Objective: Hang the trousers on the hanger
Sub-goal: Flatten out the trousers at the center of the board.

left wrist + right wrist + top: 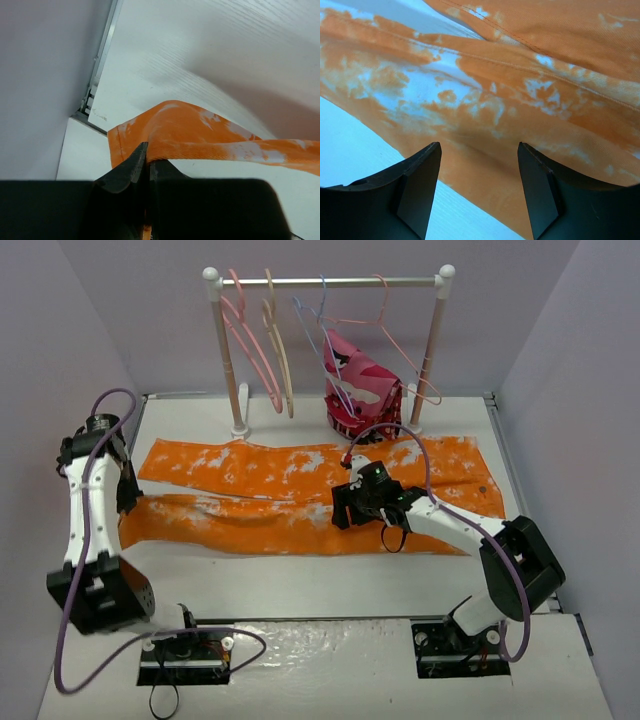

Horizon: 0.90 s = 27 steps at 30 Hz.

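Pale lilac walls close in a white counter [300, 585], and a rail [330, 282] at the back carries the hangers. The bright pink hanger [250, 350] I need hangs near the rail's left end, well apart from the cloth. The trousers [300, 495] lie flat across the counter, with the two legs running out to the left and the joined end to the right, just in front of a camouflage garment [362, 390]. My left jaws are closed on the cuff of the nearer leg at its far left end. The left wrist view shows the orange hem [150, 135] nipped between the shut tips, and the cloth there humps up a little. My right jaws stand apart over the nearer leg about midway along the garment and hold nothing. Cloth fills the gap below them, but I cannot tell whether the tips touch it. I judge the step in hand to be laying the nearer leg out straight with the left jaws. For a later hold I would bring the right jaws straight down until both tips press into the fabric, then close on a full fold rather than only the top layer. The left pinch sits close to the hem's edge, and I would soon open it to let the cuff go.
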Motion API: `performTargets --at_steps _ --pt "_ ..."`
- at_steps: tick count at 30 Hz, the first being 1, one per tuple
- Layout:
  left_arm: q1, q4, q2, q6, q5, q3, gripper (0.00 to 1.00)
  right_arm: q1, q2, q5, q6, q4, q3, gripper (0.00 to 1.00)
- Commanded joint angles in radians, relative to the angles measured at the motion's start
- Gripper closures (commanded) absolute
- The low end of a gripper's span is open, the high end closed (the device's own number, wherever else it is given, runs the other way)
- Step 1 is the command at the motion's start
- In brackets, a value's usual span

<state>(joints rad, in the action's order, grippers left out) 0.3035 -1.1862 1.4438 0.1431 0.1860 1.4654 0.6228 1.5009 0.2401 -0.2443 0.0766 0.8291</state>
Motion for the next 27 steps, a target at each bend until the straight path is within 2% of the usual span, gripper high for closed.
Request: performTargets --at_steps 1,7,8,13,15,19,20,22,25,27 --pt "0.006 0.028 0.320 -0.019 0.033 0.138 1.00 0.003 0.002 -0.028 -0.018 0.000 0.044 0.41" --pt "0.006 -0.027 0.635 -0.034 -0.005 0.315 1.00 0.003 -0.014 -0.072 -0.026 -0.018 0.042 0.41" --pt "0.006 -0.029 0.639 -0.034 -0.004 0.342 1.00 0.003 -0.017 -0.073 -0.029 -0.018 0.042 0.41" --pt "0.006 -0.068 0.805 -0.028 0.041 0.496 0.71 0.001 -0.047 -0.173 -0.063 -0.063 0.045 0.40" --pt "0.006 -0.055 0.791 -0.017 0.042 0.498 0.69 -0.004 -0.075 -0.273 -0.094 -0.084 0.040 0.40" --pt "0.003 0.088 0.604 0.034 -0.026 0.333 0.61 -0.074 -0.129 -0.423 -0.185 -0.194 0.028 0.39" --pt "-0.001 0.148 0.483 0.051 -0.060 0.213 0.56 -0.141 -0.136 -0.432 -0.210 -0.216 0.020 0.39" --pt "-0.014 0.291 0.317 0.098 -0.136 0.084 0.46 -0.230 -0.154 -0.450 -0.242 -0.247 -0.003 0.38" --pt "-0.052 0.425 0.167 0.176 -0.249 -0.141 0.32 -0.297 -0.182 -0.491 -0.267 -0.281 -0.031 0.38" --pt "-0.111 0.499 0.076 0.221 -0.259 -0.266 0.32 -0.325 -0.182 -0.503 -0.287 -0.286 -0.045 0.36"
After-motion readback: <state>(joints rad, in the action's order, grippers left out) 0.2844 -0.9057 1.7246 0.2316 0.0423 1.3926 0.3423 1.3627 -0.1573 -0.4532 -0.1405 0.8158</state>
